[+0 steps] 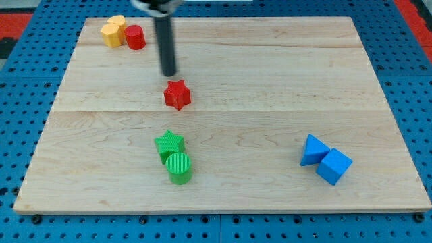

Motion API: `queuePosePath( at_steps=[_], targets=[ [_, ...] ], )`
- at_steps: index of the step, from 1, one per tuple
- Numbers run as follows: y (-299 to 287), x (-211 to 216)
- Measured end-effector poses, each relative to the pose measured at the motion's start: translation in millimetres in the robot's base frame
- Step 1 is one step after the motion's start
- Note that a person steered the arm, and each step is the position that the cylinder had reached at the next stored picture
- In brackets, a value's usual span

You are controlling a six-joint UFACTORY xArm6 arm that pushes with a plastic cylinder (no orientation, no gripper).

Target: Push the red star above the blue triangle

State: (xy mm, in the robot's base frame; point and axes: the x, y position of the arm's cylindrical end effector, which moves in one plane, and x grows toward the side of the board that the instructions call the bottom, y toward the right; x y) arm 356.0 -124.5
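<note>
The red star (177,94) lies a little left of the board's middle. The blue triangle (313,150) lies at the lower right, touching a blue cube (335,166) on its right. My tip (169,73) is the lower end of the dark rod that comes down from the view's top. It stands just above and slightly left of the red star, with a small gap between them.
A green star (169,144) and a green cylinder (179,168) touch each other below the red star. A red cylinder (135,37) and two yellow blocks (113,31) sit at the board's top left corner. The wooden board (270,74) lies on a blue pegboard.
</note>
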Motion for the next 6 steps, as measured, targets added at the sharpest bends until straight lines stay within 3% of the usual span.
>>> queuePosePath(
  at_steps=[1,2,3,4,5,6],
  targets=[
    [36,58],
    [131,93],
    [197,94],
    [169,53],
    [224,63],
    [235,73]
  ],
)
